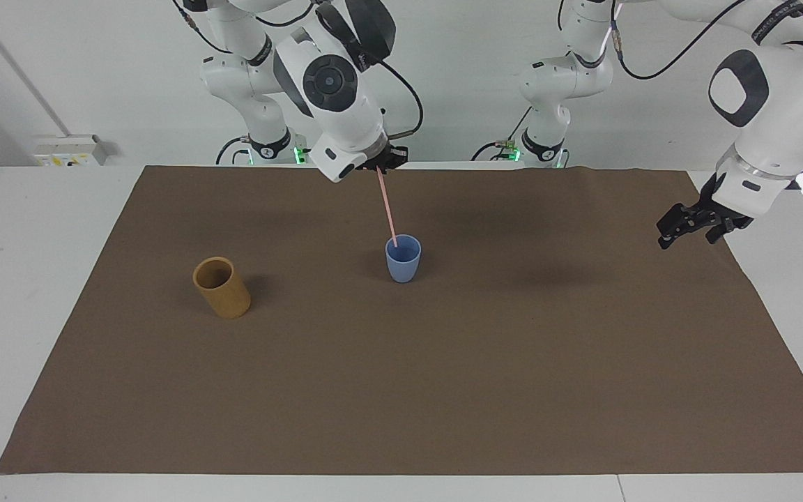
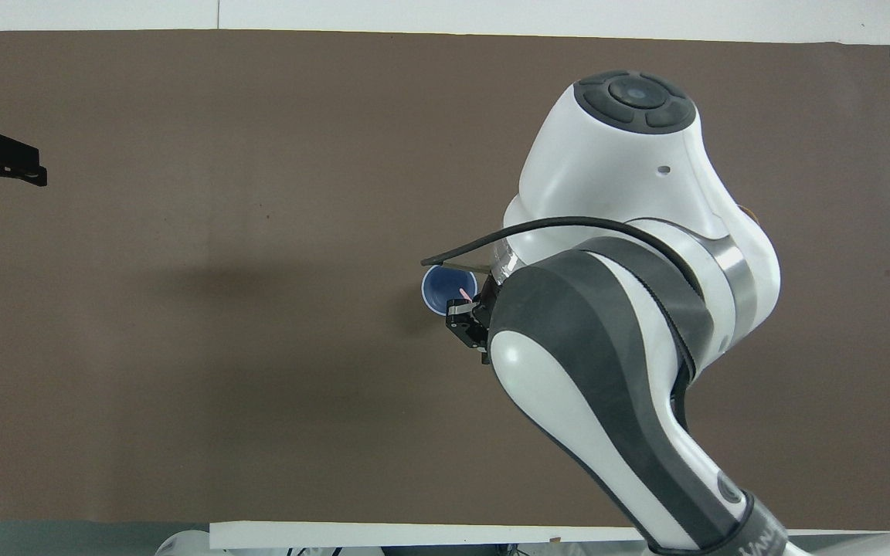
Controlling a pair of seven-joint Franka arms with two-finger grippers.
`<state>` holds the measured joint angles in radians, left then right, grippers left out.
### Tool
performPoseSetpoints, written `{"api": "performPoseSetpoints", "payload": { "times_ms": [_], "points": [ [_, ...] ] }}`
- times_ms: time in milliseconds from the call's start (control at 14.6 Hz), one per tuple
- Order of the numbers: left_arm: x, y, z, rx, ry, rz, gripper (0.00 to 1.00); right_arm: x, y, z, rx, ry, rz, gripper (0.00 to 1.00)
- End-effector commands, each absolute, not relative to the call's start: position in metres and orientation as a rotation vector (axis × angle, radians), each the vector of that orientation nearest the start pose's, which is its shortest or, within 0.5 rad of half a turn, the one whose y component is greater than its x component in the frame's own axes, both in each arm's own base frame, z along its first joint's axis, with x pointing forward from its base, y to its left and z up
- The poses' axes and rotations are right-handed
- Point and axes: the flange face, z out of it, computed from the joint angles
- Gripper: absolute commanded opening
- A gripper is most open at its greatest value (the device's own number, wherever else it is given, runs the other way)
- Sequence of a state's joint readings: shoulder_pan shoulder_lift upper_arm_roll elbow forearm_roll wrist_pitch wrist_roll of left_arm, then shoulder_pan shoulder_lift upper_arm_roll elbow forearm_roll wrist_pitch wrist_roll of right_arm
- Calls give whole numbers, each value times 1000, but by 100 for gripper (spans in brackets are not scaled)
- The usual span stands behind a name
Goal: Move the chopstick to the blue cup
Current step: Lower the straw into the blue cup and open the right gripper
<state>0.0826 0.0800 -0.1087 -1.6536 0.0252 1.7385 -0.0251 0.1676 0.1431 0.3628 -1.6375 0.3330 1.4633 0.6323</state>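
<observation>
A white counter draped with a wide brown paper sheet carries two cups as the transfer nears its end. The right arm's black two-finger hand hangs over the middle of the sheet, pinching the top of the thin pale pink chopstick, which slants down with its lower tip already inside the mouth of the small light blue tapered plastic cup. From overhead, only a short pink sliver shows within the blue rim beside that hand. Whether the tip touches the cup's bottom cannot be told. What appears left is the last lowering and the release, so that the stick rests in the cup on its own. The left arm waits, its black hand spread wide and empty over the sheet's edge at its own end of the counter. The taller tan-yellow cylindrical cup stands empty toward the right arm's end.
</observation>
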Motion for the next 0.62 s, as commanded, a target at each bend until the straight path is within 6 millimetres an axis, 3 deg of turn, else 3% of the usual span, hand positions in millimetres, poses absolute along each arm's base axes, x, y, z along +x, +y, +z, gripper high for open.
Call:
{"api": "performPoseSetpoints", "payload": {
  "times_ms": [0, 69, 137, 343, 480, 549],
  "points": [
    [586, -12, 560, -3111, 27, -2, 100, 468, 308, 516, -2890, 207, 666, 44],
    [586, -12, 559, -3111, 27, 3, 100, 468, 308, 517, -2891, 204, 661, 94],
    [585, -12, 558, -3111, 30, 5, 100, 469, 310, 520, -2889, 199, 651, 100],
    [584, -14, 557, -3111, 25, 5, 100, 478, 307, 541, -2877, 214, 588, 100],
    [583, -22, 553, -3110, 38, 5, 100, 497, 278, 570, -2902, 272, 465, 100],
    [581, -26, 553, -3113, 44, 17, 100, 510, 243, 584, -2941, 338, 374, 100]
  ]
}}
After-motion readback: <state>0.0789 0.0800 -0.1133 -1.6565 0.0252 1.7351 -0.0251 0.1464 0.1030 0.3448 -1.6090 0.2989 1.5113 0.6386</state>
